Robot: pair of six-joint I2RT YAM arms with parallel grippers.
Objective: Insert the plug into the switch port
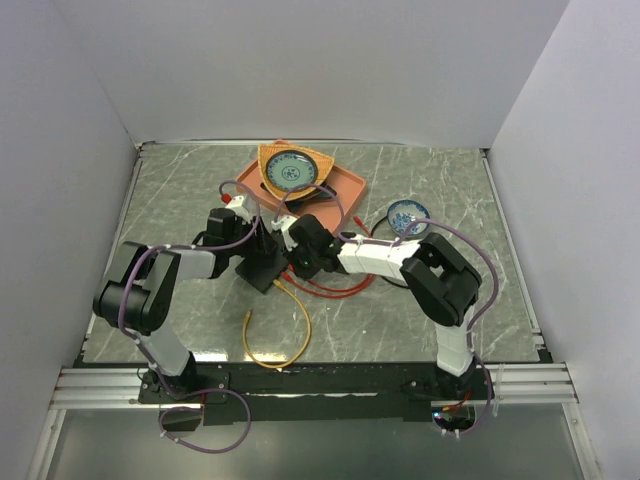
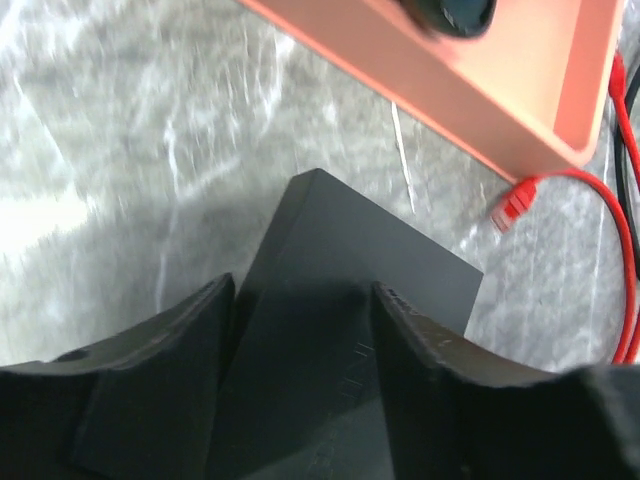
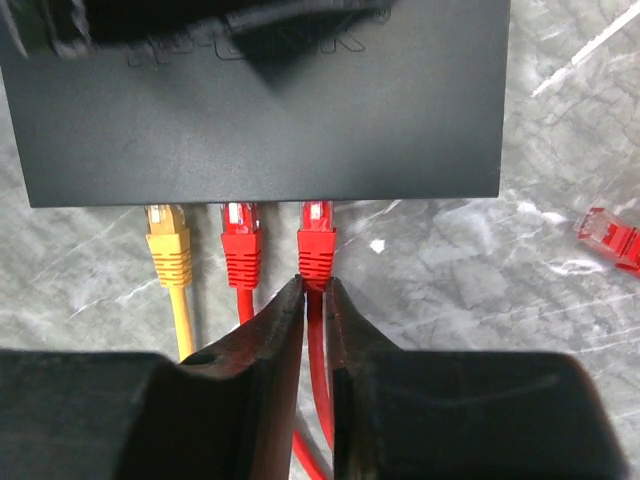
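We are straddling the switch (image 2: 350,240) with the left claw (image 2: 300,290), cannot tell whether gripping, and holding the right claw (image 3: 317,285) barely parted around the cable (image 3: 317,335) behind the plug (image 3: 316,235).

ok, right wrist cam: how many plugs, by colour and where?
Yellow plug at the switch: 1
Red plugs at the switch: 2
Loose red plug on the table: 1
Total: 4
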